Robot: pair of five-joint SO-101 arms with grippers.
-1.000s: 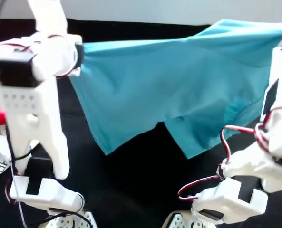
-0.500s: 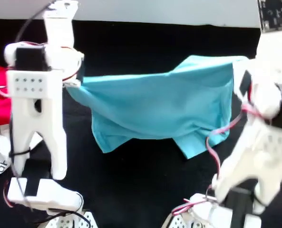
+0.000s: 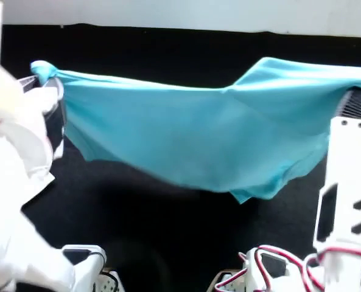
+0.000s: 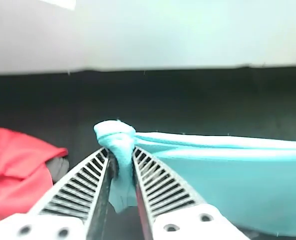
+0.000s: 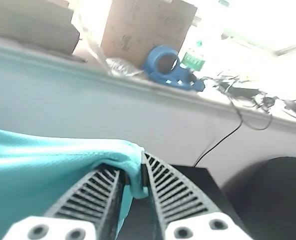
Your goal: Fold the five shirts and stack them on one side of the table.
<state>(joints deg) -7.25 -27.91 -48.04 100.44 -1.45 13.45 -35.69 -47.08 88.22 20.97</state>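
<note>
- Here, in the high view, a turquoise knit shirt (image 3: 204, 140) hangs stretched in the air above the black desk (image 3: 168, 225). An arm holds it up at each end. Its lower edge droops free and appears clear of the desk.
- Spreading it wide like this is probably meant to pull the fabric flat, so it can be laid down smooth for folding. No fold is made yet.
- In the left wrist view, the left gripper (image 4: 120, 150) is nearly closed. Its ribbed jaws pinch a bunched corner of the shirt, which pokes out past the tips. A crumpled red garment (image 4: 18, 170) lies on the desk off to one side.
- In the right wrist view, the right gripper (image 5: 133, 175) is likewise narrowed onto a fold at the shirt's opposite end, with cloth trailing away from it. A pale wall stands behind.
</note>
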